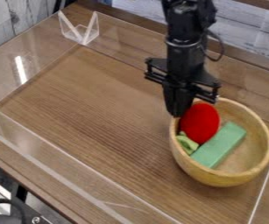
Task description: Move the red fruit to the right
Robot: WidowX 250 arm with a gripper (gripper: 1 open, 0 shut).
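The red fruit [202,121], a strawberry with a pale green cap at its lower left, sits in the left part of a wooden bowl [260,131] at the table's right. A flat green block [220,144] leans against the fruit inside the bowl. My black gripper [180,108] points straight down over the bowl's left rim. Its fingers are shut on the rim beside the fruit, and their tips are partly hidden against it.
Clear acrylic walls [19,131] ring the wooden tabletop [89,96]. A small clear stand [78,28] sits at the back left corner. The bowl lies close to the right wall.
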